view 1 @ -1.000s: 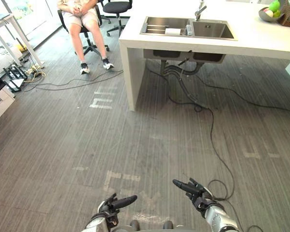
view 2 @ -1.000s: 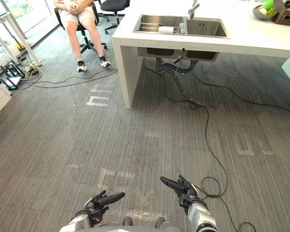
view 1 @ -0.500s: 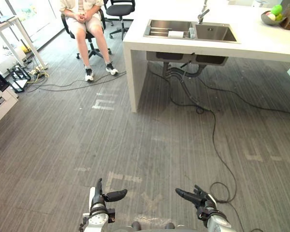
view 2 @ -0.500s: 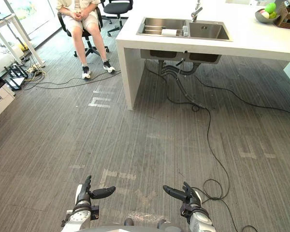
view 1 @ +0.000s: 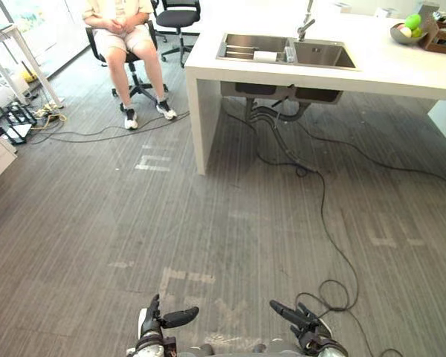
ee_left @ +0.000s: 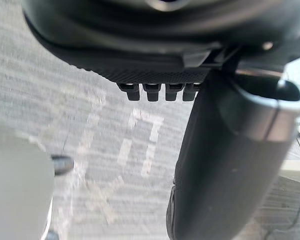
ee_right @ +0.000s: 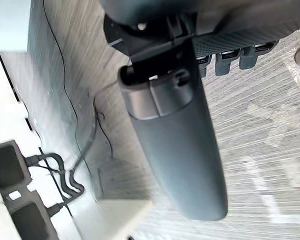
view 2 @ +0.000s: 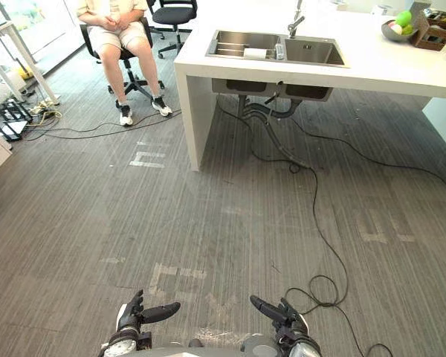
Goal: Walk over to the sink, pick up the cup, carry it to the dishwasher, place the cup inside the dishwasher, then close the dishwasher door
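The left hand point(view 1: 153, 331) hangs at 7 o'clock of the eye view, fingers straight, thumb held apart, holding nothing. The right hand point(view 1: 306, 331) hangs at 5 o'clock, likewise spread and empty. The cup point(view 1: 289, 53) (a small pale upright thing, as far as I can tell) stands in the sink point(view 1: 323, 56) at the divider between the basins, well apart from both hands across the floor point(view 1: 208, 223). It lies at about 1 o'clock from the left hand and almost dead 12 from the right, so I judge the right nearer. The sink's long axis runs 9 to 3, so a straight walk forward should meet it squarely.
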You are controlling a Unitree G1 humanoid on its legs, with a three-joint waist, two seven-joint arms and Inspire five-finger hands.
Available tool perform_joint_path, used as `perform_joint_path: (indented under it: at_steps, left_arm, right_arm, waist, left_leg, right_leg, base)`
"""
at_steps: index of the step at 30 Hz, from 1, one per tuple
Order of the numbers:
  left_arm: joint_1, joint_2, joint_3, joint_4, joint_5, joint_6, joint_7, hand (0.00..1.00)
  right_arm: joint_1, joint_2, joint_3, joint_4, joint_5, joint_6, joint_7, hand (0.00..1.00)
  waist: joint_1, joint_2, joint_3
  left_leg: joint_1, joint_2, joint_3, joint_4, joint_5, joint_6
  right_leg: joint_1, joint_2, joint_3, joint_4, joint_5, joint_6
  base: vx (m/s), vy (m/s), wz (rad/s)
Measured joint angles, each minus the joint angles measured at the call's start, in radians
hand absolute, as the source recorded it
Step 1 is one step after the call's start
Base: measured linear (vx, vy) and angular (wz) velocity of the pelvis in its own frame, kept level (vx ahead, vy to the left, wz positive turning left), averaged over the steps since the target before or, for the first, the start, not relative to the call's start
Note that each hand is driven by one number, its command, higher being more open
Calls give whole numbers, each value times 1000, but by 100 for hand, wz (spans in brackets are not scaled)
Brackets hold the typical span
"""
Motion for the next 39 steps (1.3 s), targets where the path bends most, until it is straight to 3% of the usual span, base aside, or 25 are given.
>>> perform_joint_path:
  at_steps: [2, 4, 6, 7, 9, 11, 13, 14, 15, 16, 18, 19, 21, 23, 24, 25, 26, 27, 30, 32, 33, 35, 37, 38, 39]
  left_arm:
    - [-5, 19, 1, 17, -39, -6, -7, 100]
    - [-7, 20, 9, 19, -68, -10, -12, 100]
    - [-8, 18, 18, 18, -98, -10, -11, 100]
    - [-14, 20, 18, 18, -106, -9, -11, 100]
    - [-39, 17, 16, 16, -105, -8, -12, 100]
    - [-79, 15, 14, 0, -107, -2, -11, 100]
    - [-91, 16, 13, -26, -117, 0, -10, 100]
    - [-99, 16, 14, -31, -127, 2, -10, 100]
    - [-104, 10, 14, -31, -131, 5, -9, 100]
    - [-112, 3, 6, -31, -132, 6, -10, 100]
    - [-118, -8, -2, -31, -133, 6, -8, 100]
    - [-123, -11, -2, -25, -134, 8, -7, 100]
    - [-131, -19, -3, -6, -152, 15, -5, 100]
    - [-127, -34, -3, -5, -162, 8, -3, 100]
    - [-126, -43, -3, -5, -162, -8, 1, 100]
    - [-125, -46, -3, -9, -162, -25, 2, 100]
    - [-125, -45, -1, -16, -163, -34, 4, 100]
    - [-124, -45, -1, -38, -165, -41, 5, 100]
    - [-111, -46, -1, -96, -160, -45, 5, 100]
    - [-103, -48, 6, -174, -139, -54, 2, 100]
    - [-103, -51, 14, -184, -139, -55, 1, 100]
    - [-99, -57, 31, -195, -140, -55, 1, 100]
    - [-91, -61, 37, -195, -140, -55, 1, 100]
    - [-82, -64, 37, -193, -140, -55, -1, 100]
    - [-85, -62, 38, -189, -141, -55, -2, 100]
  right_arm:
    - [3, 2, 0, -4, 0, 5, -7, 100]
    - [5, -4, 1, 2, 1, 12, -15, 100]
    - [4, -9, 1, 6, 5, 13, -15, 100]
    - [2, -9, 6, 6, 7, 13, -13, 100]
    - [3, -7, 10, 4, 7, 18, -10, 100]
    - [10, -4, 9, 4, 7, 36, -5, 100]
    - [25, -3, -8, 4, 8, 45, 7, 100]
    - [28, -7, -26, 4, 7, 50, 13, 100]
    - [25, -11, -39, 4, 7, 53, 15, 100]
    - [21, -19, -64, -1, 8, 53, 17, 100]
    - [15, -37, -72, -1, 14, 58, 16, 100]
    - [7, -42, -84, 2, 21, 69, 14, 100]
    - [-11, -51, -100, 19, 28, 94, 11, 100]
    - [-6, -63, -100, 36, 28, 101, 20, 100]
    - [3, -68, -99, 47, 15, 101, 29, 100]
    - [8, -72, -99, 63, -8, 99, 36, 100]
    - [8, -72, -99, 77, -12, 97, 37, 100]
    - [15, -74, -101, 86, -10, 92, 40, 100]
    - [14, -83, -101, 101, 1, 82, 46, 100]
    - [-17, -88, -103, 97, 11, 69, 50, 100]
    - [-31, -88, -104, 97, 13, 67, 50, 100]
    - [-70, -89, -104, 95, 40, 61, 50, 100]
    - [-62, -84, -100, 72, 47, 58, 55, 100]
    - [-41, -82, -100, 69, 47, 56, 55, 100]
    - [-37, -78, -97, 69, 47, 58, 54, 100]
  waist:
    - [0, -24, 1]
    - [-1, -24, 18]
    - [-4, -20, 27]
    - [-8, -19, 30]
    - [-14, -16, 38]
    - [-16, -16, 51]
    - [-20, -22, 57]
    - [-22, -24, 63]
    - [-26, -15, 66]
    - [-34, 19, 59]
    - [-38, 53, 44]
    - [-38, 66, 38]
    - [-40, 66, 38]
    - [-56, 73, 36]
    - [-53, 86, 31]
    - [-53, 98, 25]
    - [-52, 98, 28]
    - [-49, 98, 41]
    - [-32, 92, 54]
    - [3, 94, 83]
    - [5, 93, 94]
    - [9, 99, 115]
    - [20, 119, 117]
    - [21, 148, 107]
    - [24, 143, 109]
  left_leg:
    - [6, -7, -3, 50, -41, -2]
    - [40, -7, -16, 78, -71, 14]
    - [60, 9, -19, 117, -104, 12]
    - [66, 22, -28, 132, -114, 2]
    - [72, 46, -48, 144, -128, -18]
    - [79, 73, -81, 169, -162, -56]
    - [93, 83, -106, 198, -208, -89]
    - [117, 88, -117, 217, -254, -108]
    - [126, 104, -121, 223, -269, -120]
    - [127, 140, -133, 219, -290, -136]
    - [130, 184, -137, 201, -318, -115]
    - [130, 204, -153, 216, -304, -107]
    - [62, 230, -155, 380, -236, -143]
    - [-38, 263, -156, 606, -122, -165]
    - [-123, 301, -158, 779, -7, -185]
    - [-219, 330, -155, 992, -17, -171]
    - [-270, 330, -153, 1097, -38, -158]
    - [-327, 299, -146, 1158, -78, -141]
    - [-400, 225, -113, 1048, -119, -128]
    - [-446, 143, -46, 673, -137, -118]
    - [-446, 123, -44, 568, -127, -124]
    - [-441, 78, -39, 245, 2, -130]
    - [-434, 100, 33, 145, 88, -134]
    - [-412, 135, 67, 145, 158, -73]
    - [-403, 135, 75, 163, 202, -38]
  right_leg:
    - [-52, -48, -5, 151, 33, -40]
    - [-99, -83, -1, 295, 109, -53]
    - [-136, -85, 0, 315, 51, -38]
    - [-144, -77, -12, 221, 24, -39]
    - [-148, -43, -5, 4, 31, -30]
    - [-147, -13, 25, -270, 93, -2]
    - [-129, -23, 32, -361, 110, 4]
    - [-115, -34, 34, -361, 156, 1]
    - [-117, -27, 30, -333, 183, -2]
    - [-150, 0, 31, -260, 185, -5]
    - [-209, 29, 10, -151, 133, -86]
    - [-234, 45, -2, -92, 76, -127]
    - [-229, 58, -7, -46, 17, -140]
    - [-182, 65, -25, -52, -32, -149]
    - [-140, 91, -31, -87, -46, -161]
    - [-88, 122, -37, -137, -53, -182]
    - [-39, 138, -37, -176, -56, -192]
    - [54, 157, -38, -249, -56, -194]
    - [147, 162, -24, -331, -51, -187]
    - [231, 151, 14, -400, -37, -166]
    - [249, 147, 21, -409, -38, -166]
    - [302, 135, 50, -435, -51, -144]
    - [362, 152, 74, -450, -97, -95]
    - [414, 174, 78, -445, -143, -79]
    - [434, 169, 78, -437, -163, -82]
  base:
    - [82, 38, -5]
    - [141, 9, 9]
    - [168, -19, 8]
    - [202, -59, 21]
    - [258, -110, 32]
    - [297, -192, 40]
    - [366, -320, 34]
    - [418, -415, 26]
    - [350, -365, 26]
    - [349, -361, 22]
    - [389, -338, 13]
    - [523, -402, -5]
    - [442, -334, -1]
    - [381, -255, 18]
    - [427, -220, 2]
    - [507, -211, -7]
    - [506, -149, -7]
    - [412, -84, -2]
    - [349, -34, -16]
    - [447, 19, -46]
    - [446, 66, -53]
    - [313, 92, -47]
    - [399, 186, -38]
    - [427, 211, -15]
    - [371, 194, 6]
